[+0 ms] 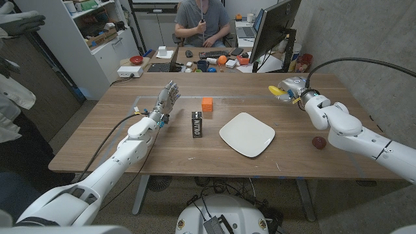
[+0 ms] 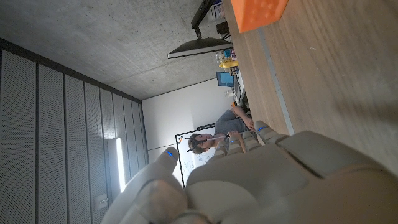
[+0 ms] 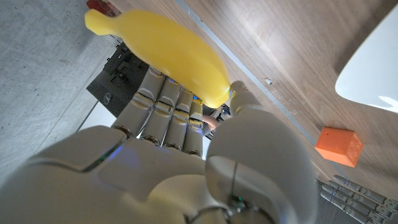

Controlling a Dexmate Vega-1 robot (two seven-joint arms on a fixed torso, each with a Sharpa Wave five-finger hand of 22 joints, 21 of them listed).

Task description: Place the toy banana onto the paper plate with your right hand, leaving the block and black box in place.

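head view: right hand (image 1: 290, 90) fingers grip toy banana (image 1: 277, 93), half hidden | left hand (image 1: 168, 99) fingers spread, empty

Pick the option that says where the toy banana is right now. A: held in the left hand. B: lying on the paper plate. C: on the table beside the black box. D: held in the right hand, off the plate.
D: the right hand grips the toy banana near the table's far right corner, well clear of the paper plate, which has nothing on it.
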